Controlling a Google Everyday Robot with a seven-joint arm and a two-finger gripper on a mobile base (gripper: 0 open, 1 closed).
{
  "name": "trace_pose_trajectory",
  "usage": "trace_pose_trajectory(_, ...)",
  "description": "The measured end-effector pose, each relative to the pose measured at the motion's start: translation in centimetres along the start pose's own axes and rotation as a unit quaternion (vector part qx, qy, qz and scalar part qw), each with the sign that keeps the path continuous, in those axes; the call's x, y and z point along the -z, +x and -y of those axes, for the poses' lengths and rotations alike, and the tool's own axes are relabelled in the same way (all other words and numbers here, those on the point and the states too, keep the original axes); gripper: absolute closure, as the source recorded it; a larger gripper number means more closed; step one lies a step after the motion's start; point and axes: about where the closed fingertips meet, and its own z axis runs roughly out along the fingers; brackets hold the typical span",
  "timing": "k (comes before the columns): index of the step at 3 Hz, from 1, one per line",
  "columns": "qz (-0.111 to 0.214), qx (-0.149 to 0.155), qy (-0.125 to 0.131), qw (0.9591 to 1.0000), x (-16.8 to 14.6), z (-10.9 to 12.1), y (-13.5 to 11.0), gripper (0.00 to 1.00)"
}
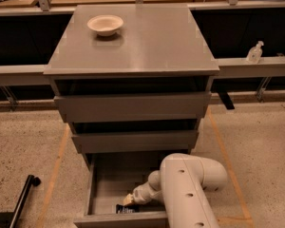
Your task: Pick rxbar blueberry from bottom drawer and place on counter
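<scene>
Gripper (128,201) sits low inside the bottom drawer (92,190), its pale tan tip aimed toward the drawer's front left. How wide it stands, and whether it has hold of anything, cannot be told from this view. Well above and beyond the gripper lies the counter (147,42), a broad grey top with a slight sheen. The white arm (190,189) rises just to the gripper's right, bulky and rounded, and covers the right part of the open drawer. Directly above the gripper are the two upper grey drawers (133,107), each standing a little out from the cabinet. A cream bowl (105,24) rests on the counter's far left part, far above the gripper and a little to its left. The rxbar blueberry (125,208), a small dark wrapper with pale lettering, lies flat on the drawer floor just below the gripper's tip, against the inside of the drawer front; whether the two touch cannot be told.
</scene>
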Motion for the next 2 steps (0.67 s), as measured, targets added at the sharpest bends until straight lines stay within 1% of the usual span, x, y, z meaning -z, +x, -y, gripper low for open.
trace_pose_trajectory(2,0.000,0.000,0.000,1.0000,0.00,0.00,0.00,1.00)
